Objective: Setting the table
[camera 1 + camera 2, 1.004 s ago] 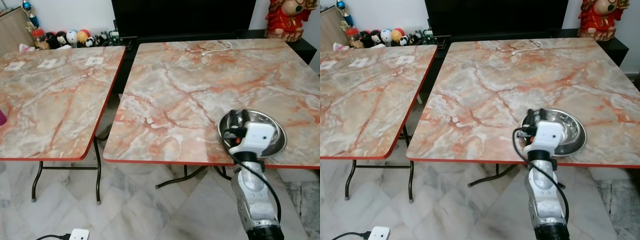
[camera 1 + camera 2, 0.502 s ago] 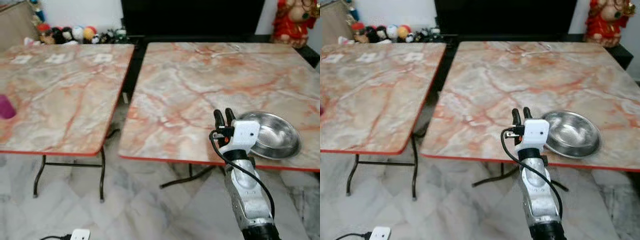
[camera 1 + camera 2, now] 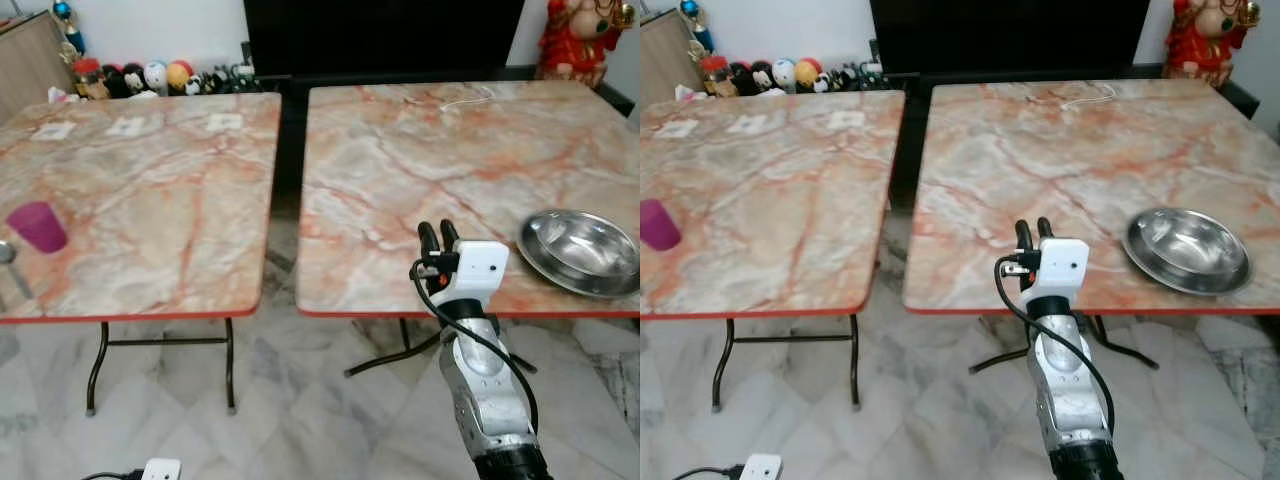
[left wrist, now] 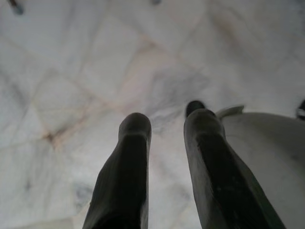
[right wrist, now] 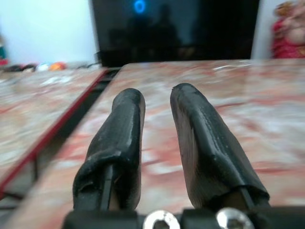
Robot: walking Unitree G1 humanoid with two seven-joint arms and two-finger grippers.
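A shiny steel bowl (image 3: pixel 580 252) rests on the right marble table (image 3: pixel 400 170), near its front right edge. My right gripper (image 3: pixel 436 236) is raised over that table's front edge, to the left of the bowl and apart from it. Its fingers (image 5: pixel 125 129) stand slightly open with nothing between them. A purple cup (image 3: pixel 36 226) stands upright on the left marble table (image 3: pixel 150 200), and a small metal thing (image 3: pixel 8 255), perhaps a spoon, lies beside it. My left gripper (image 4: pixel 167 119) hangs over the floor, open and empty.
A narrow gap (image 3: pixel 290 150) separates the two folding tables. White paper squares (image 3: pixel 128 126) lie on the left table, a white cable (image 3: pixel 470 98) on the right. Toys (image 3: pixel 150 75), a black cabinet (image 3: pixel 380 40) and a red figurine (image 3: pixel 575 35) line the back. The white top of my left gripper shows above the floor.
The camera has swung left, bringing the purple cup into view. My right gripper has drawn back from the steel bowl, which stays on the table.
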